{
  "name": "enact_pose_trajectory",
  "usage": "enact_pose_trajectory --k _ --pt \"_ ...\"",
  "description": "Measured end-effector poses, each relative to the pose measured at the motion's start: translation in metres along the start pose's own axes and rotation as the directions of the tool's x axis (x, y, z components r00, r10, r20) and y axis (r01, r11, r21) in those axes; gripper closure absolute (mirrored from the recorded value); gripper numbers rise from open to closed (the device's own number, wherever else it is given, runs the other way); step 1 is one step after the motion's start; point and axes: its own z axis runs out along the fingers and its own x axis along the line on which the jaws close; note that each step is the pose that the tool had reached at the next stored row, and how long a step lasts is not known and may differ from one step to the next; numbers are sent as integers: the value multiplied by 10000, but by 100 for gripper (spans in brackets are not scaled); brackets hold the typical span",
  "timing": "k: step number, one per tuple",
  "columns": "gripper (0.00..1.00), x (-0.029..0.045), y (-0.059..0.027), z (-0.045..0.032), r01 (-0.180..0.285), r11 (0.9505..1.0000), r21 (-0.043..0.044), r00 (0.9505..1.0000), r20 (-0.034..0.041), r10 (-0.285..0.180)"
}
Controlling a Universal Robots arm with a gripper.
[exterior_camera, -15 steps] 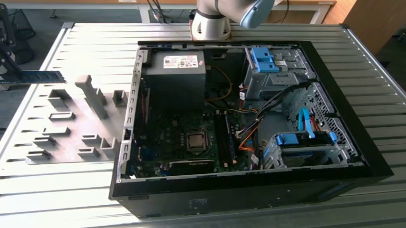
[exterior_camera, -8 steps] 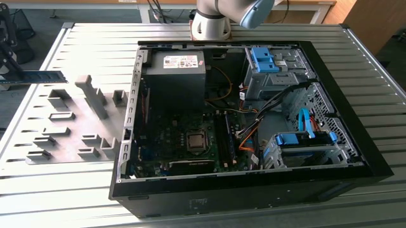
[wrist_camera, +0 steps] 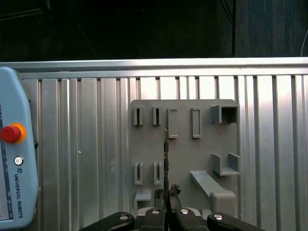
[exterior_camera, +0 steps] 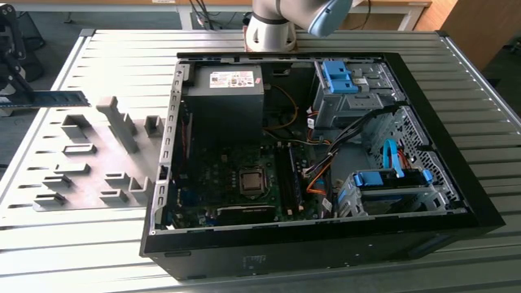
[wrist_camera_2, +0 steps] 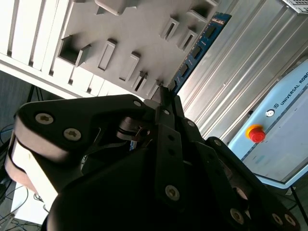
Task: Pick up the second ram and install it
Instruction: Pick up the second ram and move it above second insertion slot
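Observation:
The second ram (exterior_camera: 50, 99), a long blue stick, hangs level above the grey fixture plate (exterior_camera: 85, 183) at the exterior view's left. My gripper (exterior_camera: 7, 101) is shut on one end of it. In the second wrist view the ram (wrist_camera_2: 198, 49) reaches out from the gripper (wrist_camera_2: 164, 100) over the plate's edge, its dark chips showing. In the first wrist view the ram (wrist_camera: 166, 154) appears edge-on as a thin line rising from the gripper (wrist_camera: 167, 193) above the plate (wrist_camera: 183, 144). The open computer case (exterior_camera: 456, 201) lies to the exterior view's right, with dark memory slots (exterior_camera: 287, 177) beside the processor socket.
The fixture plate carries several upright grey blocks (exterior_camera: 121, 125) and slots. A pale blue teach pendant (wrist_camera: 14, 163) with a red stop button (wrist_camera_2: 256, 134) lies on the ribbed metal table (exterior_camera: 122, 55). The arm's base (exterior_camera: 273, 30) stands behind the case.

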Motion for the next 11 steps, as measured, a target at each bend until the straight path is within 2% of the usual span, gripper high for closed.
enact_pose_trajectory --k 11 --pt "86 -3 -73 -1 0 10000 0 10000 0 0"
